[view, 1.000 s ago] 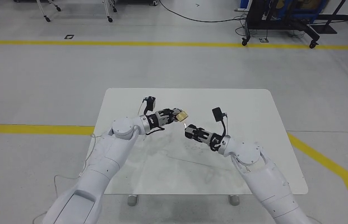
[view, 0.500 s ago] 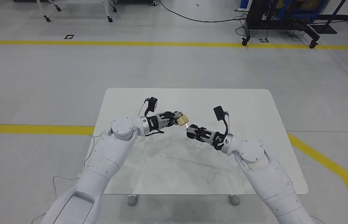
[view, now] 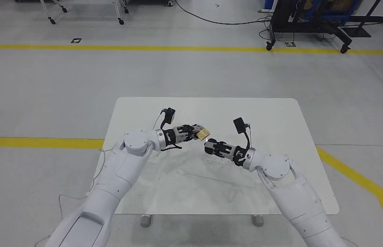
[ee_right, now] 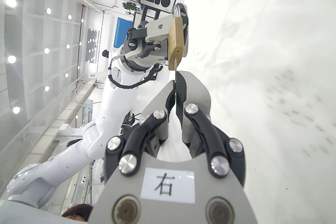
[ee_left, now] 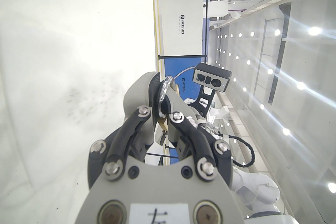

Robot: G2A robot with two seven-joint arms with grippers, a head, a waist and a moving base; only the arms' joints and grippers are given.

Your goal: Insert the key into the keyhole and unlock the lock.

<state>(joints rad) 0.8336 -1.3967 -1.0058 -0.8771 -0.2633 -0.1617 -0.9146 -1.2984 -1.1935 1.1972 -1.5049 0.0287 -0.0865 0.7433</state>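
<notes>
Padlock (view: pixel 203 133), brass-bodied with a silver shackle, sits pinched in your left gripper (view: pixel 196 132) above the white table (view: pixel 271 123) in the top view. Since a second ago it has slid lower and closer to your right gripper (view: pixel 211 147), and the gap between them is nearly gone.

Left wrist view: the left gripper (ee_left: pixel 161 89) has its fingers pressed onto the padlock (ee_left: pixel 163 126), with the shackle poking out at the tips.

Right wrist view: the right gripper (ee_right: pixel 176 82) is clamped on the thin silver key (ee_right: pixel 175 65). The blade tip touches the padlock's (ee_right: pixel 176 36) lower end, but you cannot tell whether it has gone in.
</notes>
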